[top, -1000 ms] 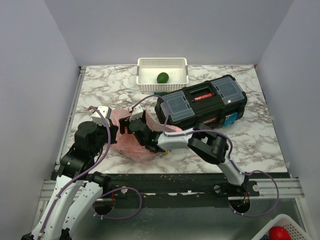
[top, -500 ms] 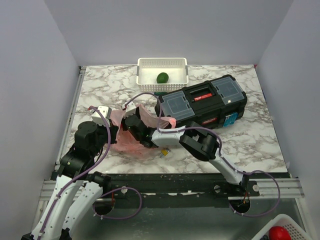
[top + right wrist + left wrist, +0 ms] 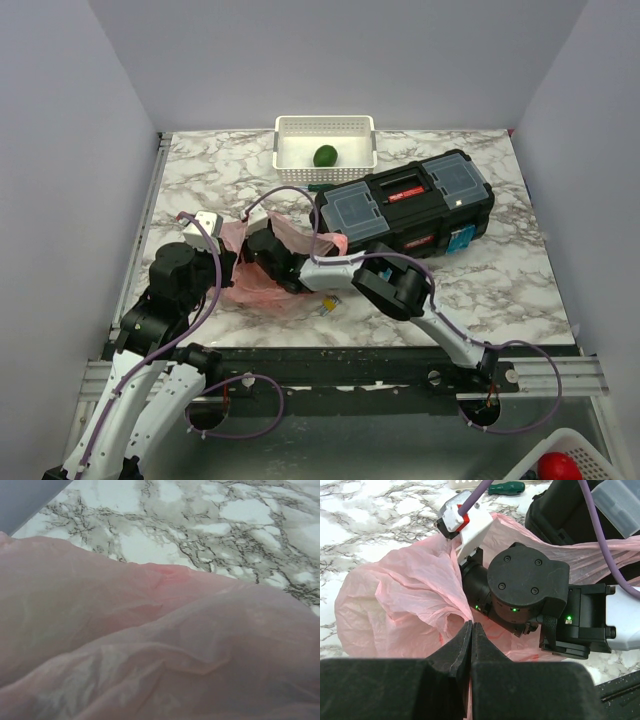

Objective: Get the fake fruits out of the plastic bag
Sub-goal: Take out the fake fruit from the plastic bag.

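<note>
Your left pincer (image 3: pixel 471 636) is pinched shut on a fold of the plastic bag (image 3: pixel 395 605), crumpled on the worktop (image 3: pixel 520 280). Your right pincer (image 3: pixel 262 250) is buried in the bag just beyond it, so I can't tell its state. One dark green fruit (image 3: pixel 325 155) sits in the white basket (image 3: pixel 290 130).

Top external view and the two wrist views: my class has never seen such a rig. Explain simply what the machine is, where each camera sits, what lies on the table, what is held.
Two robot arms are bolted at the near edge of a marble table. The top view looks down from above and behind; each wrist view comes from a camera on one arm. On the table lie a pink plastic bag, a black toolbox and a white basket holding a dark green fruit. The left tool pinches the bag's plastic. The right arm reaches into the bag, its end hidden by plastic.
</note>
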### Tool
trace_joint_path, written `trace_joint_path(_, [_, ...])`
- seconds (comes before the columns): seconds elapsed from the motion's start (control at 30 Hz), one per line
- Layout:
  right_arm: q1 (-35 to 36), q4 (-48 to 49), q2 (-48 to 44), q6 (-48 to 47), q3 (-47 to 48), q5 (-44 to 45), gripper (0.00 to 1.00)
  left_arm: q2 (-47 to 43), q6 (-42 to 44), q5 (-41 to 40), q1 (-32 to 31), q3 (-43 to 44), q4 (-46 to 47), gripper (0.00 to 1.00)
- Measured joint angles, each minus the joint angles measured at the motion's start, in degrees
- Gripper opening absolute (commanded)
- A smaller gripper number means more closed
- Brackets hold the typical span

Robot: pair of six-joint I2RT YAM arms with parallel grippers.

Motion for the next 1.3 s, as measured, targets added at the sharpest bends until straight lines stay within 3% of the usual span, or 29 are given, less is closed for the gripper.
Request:
trace_joint_path(0.23, [-1.01,0.26,-0.57,-1.25,-0.92,1.25,0.46,0.00,0.00,0.00,0.00,0.00,-0.02,0.00])
trace_joint_path(0.53, [-1.18,0.46,-8.52,-2.05,-10.03,2.40,0.20,0.00,-0.17,-0.66,0.00,0.00,-0.02,0.00])
trace_joint_path(1.07, [0.44,-5.01,-28.94,2.95,-27.15,-11.28,0.12,0.81,-0.72,-2.84,0.00,0.00,-0.02,0.00])
trace_joint_path(1.3, [0.74,-8.37,-34.99,3.98,-30.10,-16.96,0.08,1.09,-1.05,-3.04,0.02,0.00,-0.02,0.00])
